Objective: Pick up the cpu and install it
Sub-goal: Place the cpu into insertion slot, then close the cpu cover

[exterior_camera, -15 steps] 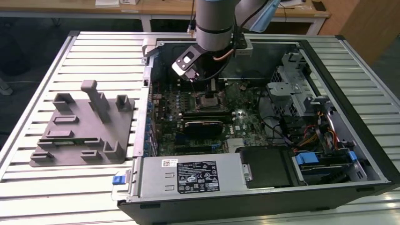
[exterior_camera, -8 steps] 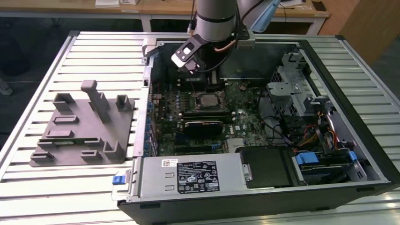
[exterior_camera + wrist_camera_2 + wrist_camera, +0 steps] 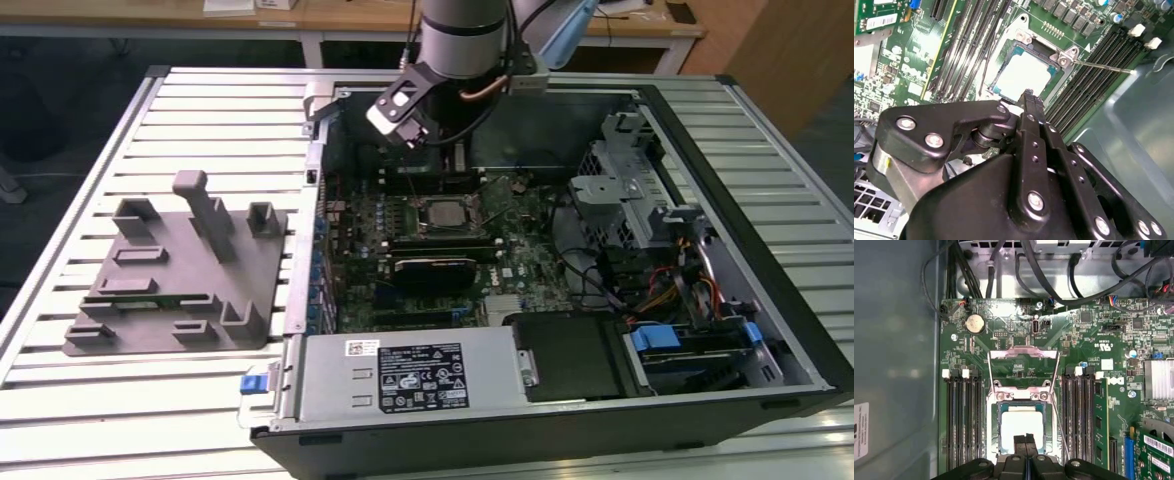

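The small, flat, square cpu (image 3: 1021, 426) with its silver-grey metal top lies in the motherboard socket (image 3: 995, 412), edges square to the frame. The metal retaining plate (image 3: 1024, 356) is hinged up and clear of it. The black two-fingered hand (image 3: 1026, 441) hangs over one edge of the chip, fingers pressed together and holding nothing; contact cannot be told. Black memory slots (image 3: 961, 420) flank the socket closely on both sides. In the exterior view, the open black computer case (image 3: 534, 440) lies on the slatted metal tabletop (image 3: 120, 420), and a grey plastic fixture tray (image 3: 174, 290) sits beside it on the exterior view's left.
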{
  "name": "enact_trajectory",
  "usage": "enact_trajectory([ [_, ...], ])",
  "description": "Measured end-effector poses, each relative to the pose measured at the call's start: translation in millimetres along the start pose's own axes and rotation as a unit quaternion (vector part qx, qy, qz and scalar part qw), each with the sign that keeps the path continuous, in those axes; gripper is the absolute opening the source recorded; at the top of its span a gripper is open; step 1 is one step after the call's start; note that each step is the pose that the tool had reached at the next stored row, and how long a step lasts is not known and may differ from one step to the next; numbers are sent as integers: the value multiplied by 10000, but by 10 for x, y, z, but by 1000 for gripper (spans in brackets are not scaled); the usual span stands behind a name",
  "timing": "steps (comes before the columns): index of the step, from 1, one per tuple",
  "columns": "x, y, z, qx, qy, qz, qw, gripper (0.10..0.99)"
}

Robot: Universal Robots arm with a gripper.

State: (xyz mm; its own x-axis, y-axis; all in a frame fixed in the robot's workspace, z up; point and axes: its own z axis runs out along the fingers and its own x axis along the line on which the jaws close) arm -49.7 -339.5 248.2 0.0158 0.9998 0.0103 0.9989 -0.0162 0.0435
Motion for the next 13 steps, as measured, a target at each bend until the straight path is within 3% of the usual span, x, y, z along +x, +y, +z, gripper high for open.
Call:
enact_trajectory([
  [13, 4, 10, 0, 0, 0, 0, 10000, 106],
])
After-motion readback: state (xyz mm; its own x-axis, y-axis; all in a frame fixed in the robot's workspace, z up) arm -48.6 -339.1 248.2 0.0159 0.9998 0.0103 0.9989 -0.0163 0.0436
